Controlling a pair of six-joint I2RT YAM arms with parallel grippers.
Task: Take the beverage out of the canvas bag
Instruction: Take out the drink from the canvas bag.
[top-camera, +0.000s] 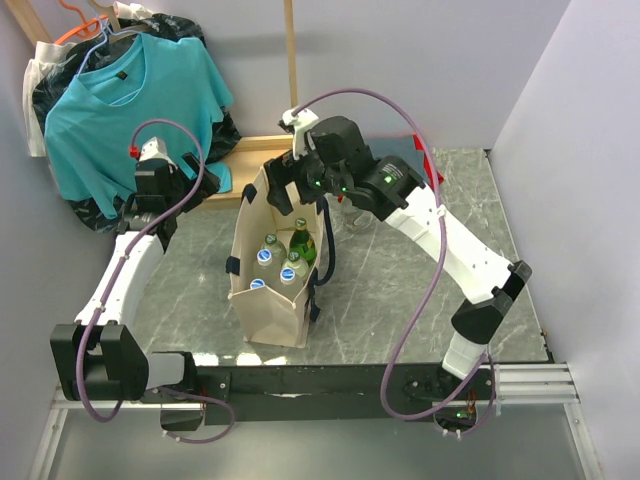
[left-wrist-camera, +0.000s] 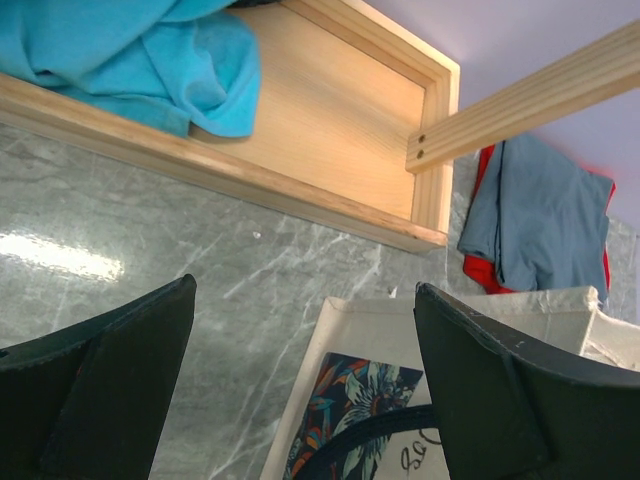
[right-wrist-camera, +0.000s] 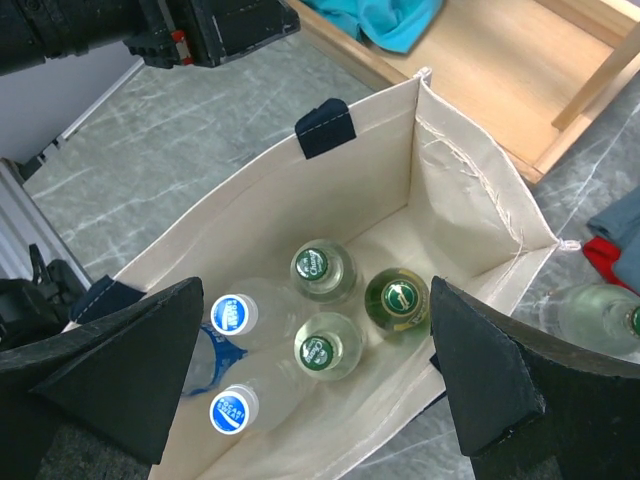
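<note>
Right gripper (right-wrist-camera: 315, 385), jaws wide & empty, hovers over the canvas bag (right-wrist-camera: 330, 190) as I watch: six beverage bottles (right-wrist-camera: 316, 350) inside, seventh bottle (right-wrist-camera: 600, 315) just outside, left gripper (left-wrist-camera: 300, 400) likewise open w/ nothing held, so one out at most, I reckon.

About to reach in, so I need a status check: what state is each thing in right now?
Canvas bag: upright, mouth open.
Dark green bottle: upright in bag, capped.
Five clear bottles: upright in bag, capped.
Bottle outside bag: capped.
Right pincer: open, empty, over the bag.
Left pincer: open, empty.
Teal shirt: on a hanger.
</note>
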